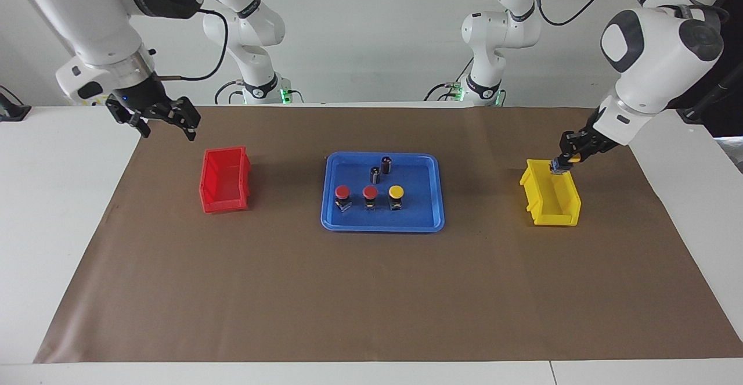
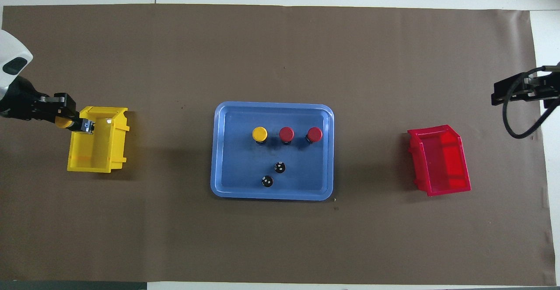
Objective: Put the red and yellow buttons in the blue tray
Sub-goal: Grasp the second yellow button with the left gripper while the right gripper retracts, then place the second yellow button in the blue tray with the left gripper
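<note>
Brown paper point(image 1: 371, 292) covers the table. Facing: blue tray point(image 1: 432, 211) holds two red buttons point(image 1: 342, 191) and one yellow point(image 1: 396, 191); left gripper point(image 1: 564, 162) clamps a yellow button point(image 1: 573, 158) above the yellow bin point(image 1: 551, 199). Overhead: right gripper point(image 2: 520, 92) spread wide, nothing held, beside the red bin point(image 2: 439, 161).

tray point(image 1: 432, 170): three buttons point(image 1: 370, 197) (two cylinders point(image 1: 381, 169) nearer robots) | bins point(image 1: 223, 179): one per end

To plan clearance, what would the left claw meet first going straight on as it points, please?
Probably the yellow bin: the left claw, shut on a yellow button, points down at its rim.
</note>
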`<state>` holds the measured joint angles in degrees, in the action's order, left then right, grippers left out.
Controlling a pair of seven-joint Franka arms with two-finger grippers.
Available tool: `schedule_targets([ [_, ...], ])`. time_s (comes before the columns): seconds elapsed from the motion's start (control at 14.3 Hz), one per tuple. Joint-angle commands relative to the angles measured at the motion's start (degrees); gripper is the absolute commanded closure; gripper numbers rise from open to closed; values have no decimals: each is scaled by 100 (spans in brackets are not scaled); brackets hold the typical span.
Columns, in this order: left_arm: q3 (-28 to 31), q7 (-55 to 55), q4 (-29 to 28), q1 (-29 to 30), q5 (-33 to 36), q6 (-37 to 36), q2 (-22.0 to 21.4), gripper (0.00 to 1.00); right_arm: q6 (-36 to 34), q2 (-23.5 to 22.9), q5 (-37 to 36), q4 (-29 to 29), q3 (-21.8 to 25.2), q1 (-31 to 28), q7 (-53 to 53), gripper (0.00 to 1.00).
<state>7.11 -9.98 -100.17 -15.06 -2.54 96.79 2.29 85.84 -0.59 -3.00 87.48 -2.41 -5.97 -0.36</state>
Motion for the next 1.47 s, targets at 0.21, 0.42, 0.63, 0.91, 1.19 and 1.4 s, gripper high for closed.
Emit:
schedule_targets([
  [0.21,27,-2426,-266,-1664,87,822,289,99,-155,191,-95,348,126,95,-263,0],
  [0.42,19,-3017,-581,-2158,79,1463,457,98,-129,243,-42,471,320,184,-263,0],
  [0.63,19,-3097,-758,-2431,79,1834,658,98,177,226,-42,498,522,237,-271,0],
  [0.91,19,-3071,-846,-2537,70,2141,773,98,57,244,54,498,654,246,-201,0],
  [1.19,10,-3097,-934,-2624,44,2545,887,98,-111,244,54,507,751,334,-192,0],
  [1.4,10,-3089,-934,-2625,44,2678,1028,99,38,200,46,454,716,316,-219,0],
])
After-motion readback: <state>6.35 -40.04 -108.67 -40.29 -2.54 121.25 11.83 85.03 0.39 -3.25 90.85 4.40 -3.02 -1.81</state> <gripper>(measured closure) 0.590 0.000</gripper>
